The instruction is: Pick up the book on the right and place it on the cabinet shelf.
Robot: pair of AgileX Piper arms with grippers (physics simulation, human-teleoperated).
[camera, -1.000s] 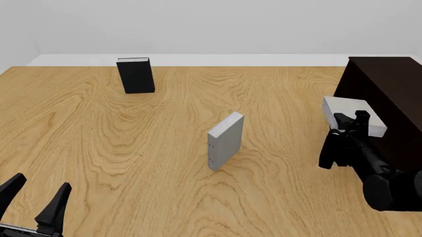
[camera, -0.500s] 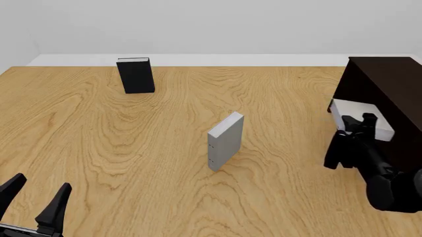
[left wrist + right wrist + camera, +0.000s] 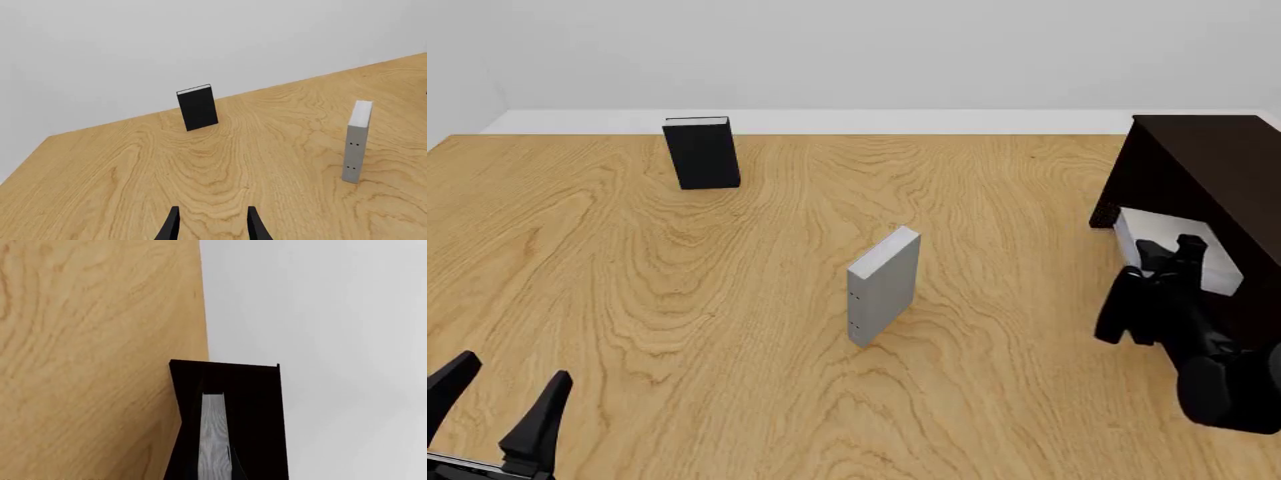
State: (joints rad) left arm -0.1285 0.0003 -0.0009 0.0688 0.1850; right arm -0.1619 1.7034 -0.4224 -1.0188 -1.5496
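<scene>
The light grey book is held at the open front of the very dark cabinet, partly inside it at the cabinet shelf. My right gripper is shut on the book. In the right wrist view the book's pale edge runs straight into the dark cabinet. Whether the book rests on the shelf board cannot be told. At the near left corner my left gripper stands open over bare table, holding nothing, and its fingertips show in the left wrist view.
A grey book with tiny dark dots stands upright mid-table, also seen as the dotted grey book. A black book stands at the far left, the same black book facing the left wrist. The wooden table ends at a white wall.
My right gripper has carried the book to the right and deeper into the cabinet opening. The left arm and the other two books have not moved.
</scene>
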